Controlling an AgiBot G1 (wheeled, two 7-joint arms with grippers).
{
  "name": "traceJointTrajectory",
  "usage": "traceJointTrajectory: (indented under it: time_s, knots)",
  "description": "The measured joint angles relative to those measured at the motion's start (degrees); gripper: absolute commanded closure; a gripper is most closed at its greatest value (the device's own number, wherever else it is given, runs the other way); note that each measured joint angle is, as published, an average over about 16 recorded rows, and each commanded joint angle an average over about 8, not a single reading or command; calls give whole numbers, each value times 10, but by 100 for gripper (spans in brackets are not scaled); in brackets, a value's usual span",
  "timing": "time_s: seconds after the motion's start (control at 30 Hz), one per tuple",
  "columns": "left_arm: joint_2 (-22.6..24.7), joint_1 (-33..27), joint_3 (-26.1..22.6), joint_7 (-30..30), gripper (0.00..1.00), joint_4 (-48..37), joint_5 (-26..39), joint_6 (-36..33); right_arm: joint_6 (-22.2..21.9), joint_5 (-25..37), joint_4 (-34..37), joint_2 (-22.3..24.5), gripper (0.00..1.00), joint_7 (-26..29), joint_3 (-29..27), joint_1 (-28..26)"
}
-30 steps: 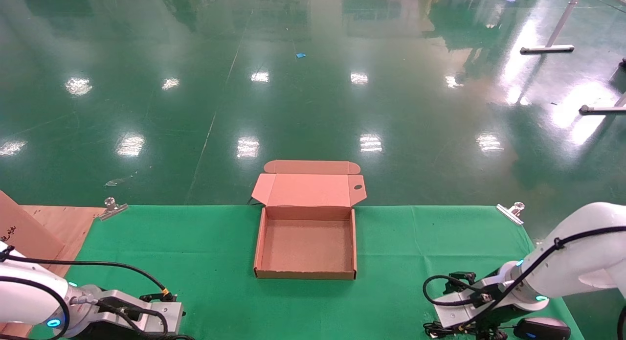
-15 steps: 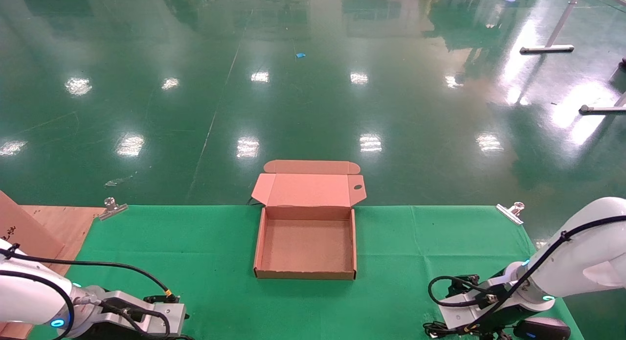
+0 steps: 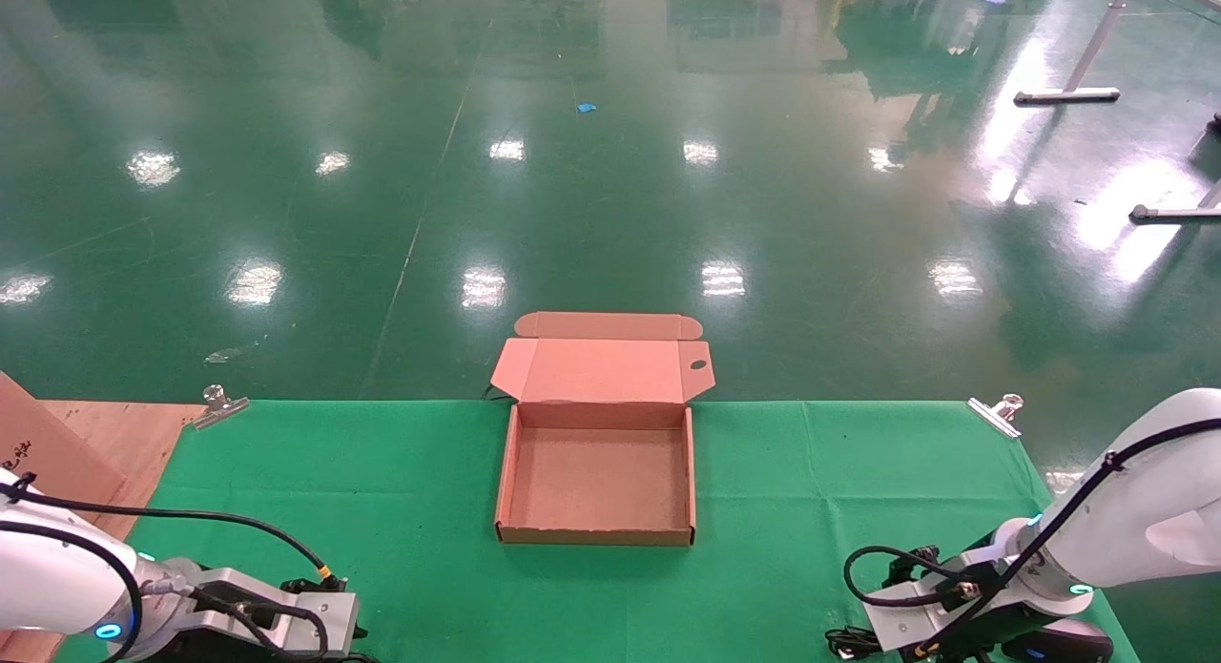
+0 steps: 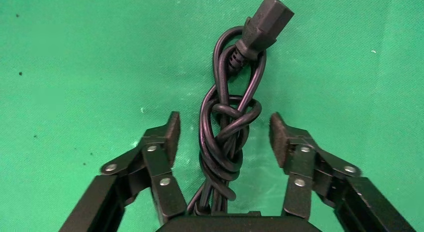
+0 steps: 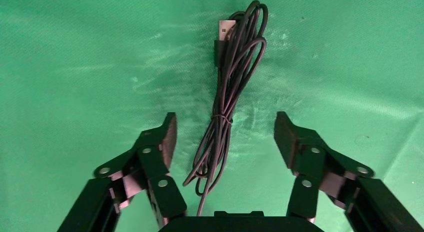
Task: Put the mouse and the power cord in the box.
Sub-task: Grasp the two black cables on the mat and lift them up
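Green cloth [image 4: 75, 52] underlies both released end effectors: left [image 4: 222, 132] straddling power cord [image 4: 227, 137], right [image 5: 225, 134] straddling mouse [image 3: 1073, 636] cable.

Box [image 3: 596, 486] open at table centre, lid folded back, interior bare, top access free. Green cloth [image 3: 410, 491] on both sides of box. Power cord [image 4: 227, 137] between spread fingers of left gripper [image 4: 222, 134]; mouse cable [image 5: 225, 117] between spread fingers of right gripper [image 5: 225, 134].
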State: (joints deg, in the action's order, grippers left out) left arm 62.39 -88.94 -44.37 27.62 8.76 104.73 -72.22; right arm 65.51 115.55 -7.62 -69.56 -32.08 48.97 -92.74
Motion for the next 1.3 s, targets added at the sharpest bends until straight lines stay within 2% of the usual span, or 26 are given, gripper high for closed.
traceJointTrajectory:
  time_s: [0.8,1.03,1.3]
  knots:
    - [14,-20,-3,27,100,-34,4,-7,10,-14,42,1,100,-33,-9,-21]
    - [7,-57,-3,31,100,-20,5,-36,44,-29,37,13,100,-43,-20,-60]
    - [-5,-121,-3,17,100,33,5,-92,111,-57,9,30,100,-45,-39,-133]
